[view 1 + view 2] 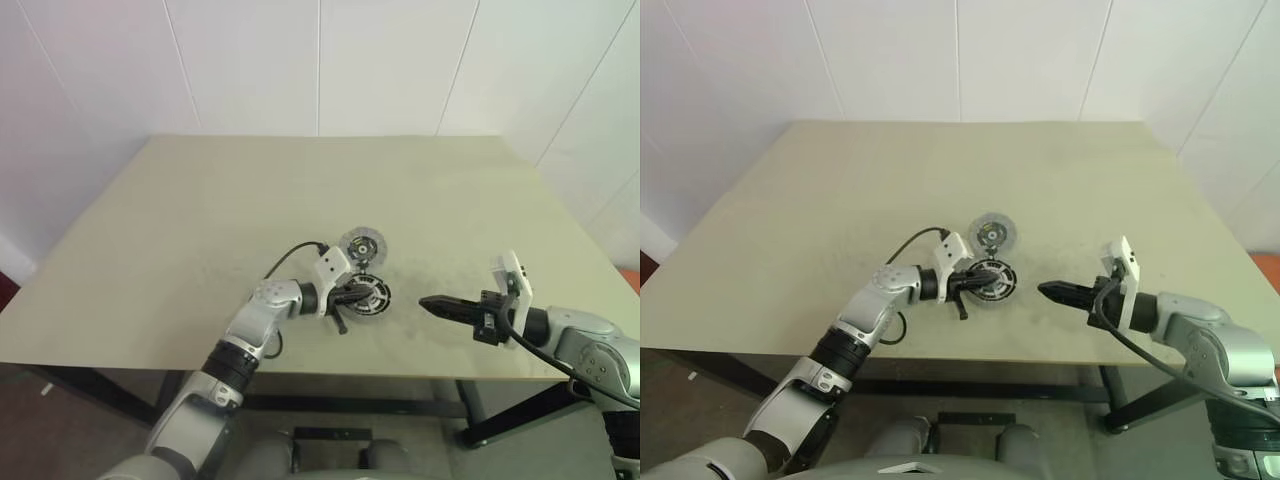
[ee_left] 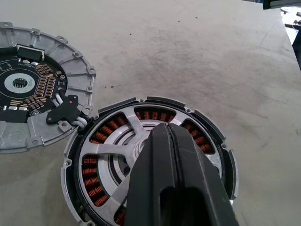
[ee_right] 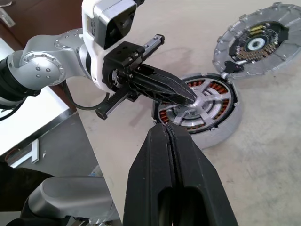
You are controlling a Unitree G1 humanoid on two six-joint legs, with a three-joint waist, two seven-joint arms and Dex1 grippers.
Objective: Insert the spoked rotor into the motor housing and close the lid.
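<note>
The left gripper (image 1: 352, 297), fingers pressed together on nothing, rests its tips over the spoked rotor (image 2: 141, 155), already seated inside the motor housing (image 3: 221, 134). The lid (image 1: 362, 244) lies open-faced just beyond those tips, touching the housing's far rim, so the left arm is nearer. The right gripper (image 1: 436, 306), likewise closed and empty, hovers well apart on the housing's other side.

The left gripper (image 1: 352, 297) hangs over the motor housing (image 1: 372, 295), blocking approach from above. The lid (image 1: 362, 244) lies touching it behind. Bare desk (image 1: 200, 220) surrounds them.
</note>
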